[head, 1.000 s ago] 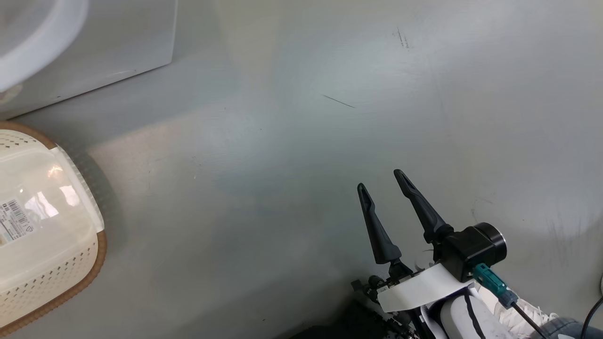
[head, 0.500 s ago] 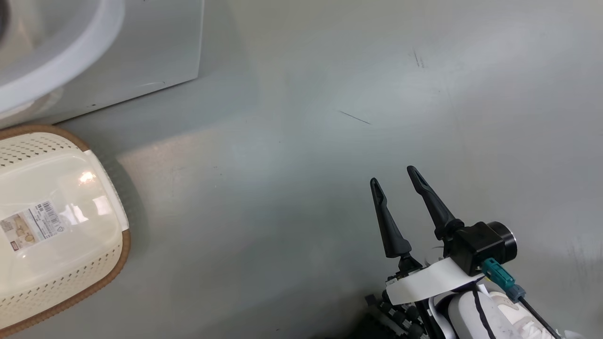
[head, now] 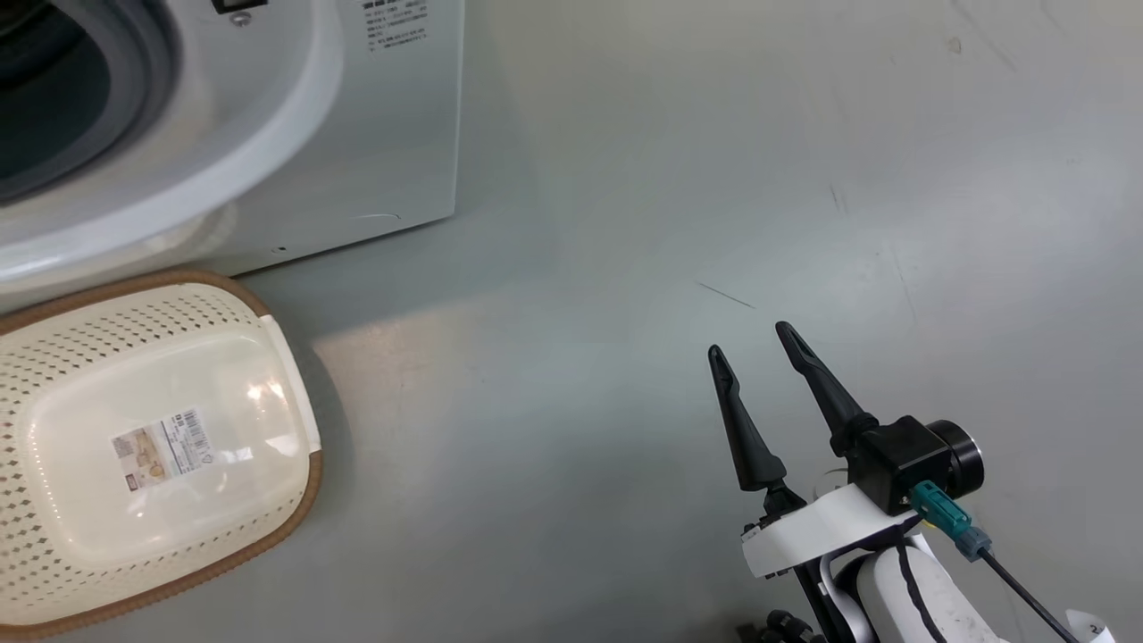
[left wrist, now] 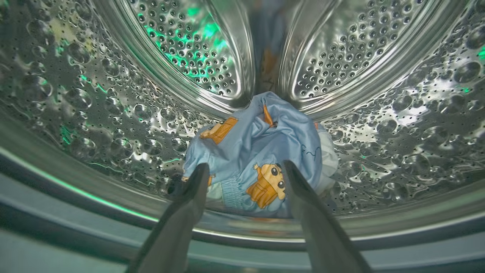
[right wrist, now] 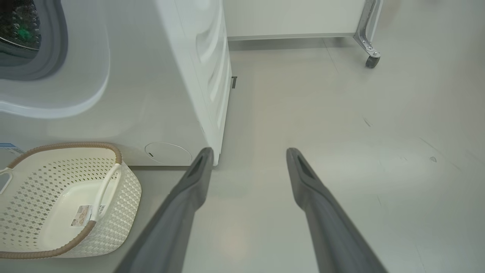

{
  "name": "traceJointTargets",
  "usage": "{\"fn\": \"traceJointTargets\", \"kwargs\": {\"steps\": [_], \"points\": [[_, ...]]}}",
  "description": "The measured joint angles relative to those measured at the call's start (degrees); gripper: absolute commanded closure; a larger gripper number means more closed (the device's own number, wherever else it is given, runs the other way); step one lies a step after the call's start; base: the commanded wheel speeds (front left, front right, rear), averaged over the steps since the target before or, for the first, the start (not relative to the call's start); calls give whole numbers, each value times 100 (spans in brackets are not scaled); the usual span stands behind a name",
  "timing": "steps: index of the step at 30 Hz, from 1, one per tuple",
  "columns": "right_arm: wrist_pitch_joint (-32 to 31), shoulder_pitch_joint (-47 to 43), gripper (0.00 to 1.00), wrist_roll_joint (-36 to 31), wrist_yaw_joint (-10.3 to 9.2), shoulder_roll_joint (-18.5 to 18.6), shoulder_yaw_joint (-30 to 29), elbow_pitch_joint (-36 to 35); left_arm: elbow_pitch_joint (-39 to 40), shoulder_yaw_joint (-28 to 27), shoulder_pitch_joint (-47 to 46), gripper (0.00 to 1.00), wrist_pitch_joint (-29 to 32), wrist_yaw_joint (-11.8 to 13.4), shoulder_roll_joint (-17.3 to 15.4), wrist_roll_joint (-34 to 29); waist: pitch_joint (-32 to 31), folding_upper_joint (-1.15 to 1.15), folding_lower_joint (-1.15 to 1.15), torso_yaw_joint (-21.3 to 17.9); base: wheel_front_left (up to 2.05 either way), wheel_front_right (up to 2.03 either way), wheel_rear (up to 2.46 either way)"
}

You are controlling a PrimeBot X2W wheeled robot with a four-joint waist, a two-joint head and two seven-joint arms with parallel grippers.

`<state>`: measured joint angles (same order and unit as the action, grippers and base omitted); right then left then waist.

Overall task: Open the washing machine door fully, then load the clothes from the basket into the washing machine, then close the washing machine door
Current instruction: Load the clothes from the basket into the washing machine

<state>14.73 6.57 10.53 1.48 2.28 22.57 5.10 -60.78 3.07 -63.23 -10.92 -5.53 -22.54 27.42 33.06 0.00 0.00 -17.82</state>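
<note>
Inside the perforated steel drum (left wrist: pixel 182 53) of the washing machine (head: pixel 393 134), my left gripper (left wrist: pixel 245 165) stands open. Just beyond its fingertips the clothes (left wrist: pixel 257 151), light blue with orange-brown cartoon animals, lie loose in a bundle on the drum's bottom. The cream basket (head: pixel 134 308) with its brown rim sits on the floor before the washer, holding nothing but its barcode label. My right gripper (head: pixel 750 341) hangs open over bare floor, well to the right of the basket (right wrist: pixel 125 197) and the washer's corner. The washing machine door is out of view.
The grey floor (head: pixel 625 223) stretches to the right of the washer. A metal leg with a caster (right wrist: pixel 371 60) stands at the far right beside a white unit (right wrist: pixel 295 19). The grey gasket (head: pixel 156 54) rings the washer's opening.
The whole head picture has shifted down and right as the camera moved, bringing in the washer's opening and more of the basket. My right gripper keeps its open pose.
</note>
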Motion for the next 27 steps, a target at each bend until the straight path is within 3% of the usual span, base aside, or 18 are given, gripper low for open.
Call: {"fn": "traceJointTargets", "kwargs": {"steps": [20, 27], "points": [[1, -74, 0, 2, 199, 24, -396, 305, 163, -207, 1457, 0, -353, -134, 1277, 505, -1337, 0, 0, 707, 0, 0, 0], [1, -400, 0, 12, 249, 24, -597, 417, 534, -104, 2498, 0, -352, -152, 1488, 470, -1876, 0, 0, 945, 0, 0, 0]]}}
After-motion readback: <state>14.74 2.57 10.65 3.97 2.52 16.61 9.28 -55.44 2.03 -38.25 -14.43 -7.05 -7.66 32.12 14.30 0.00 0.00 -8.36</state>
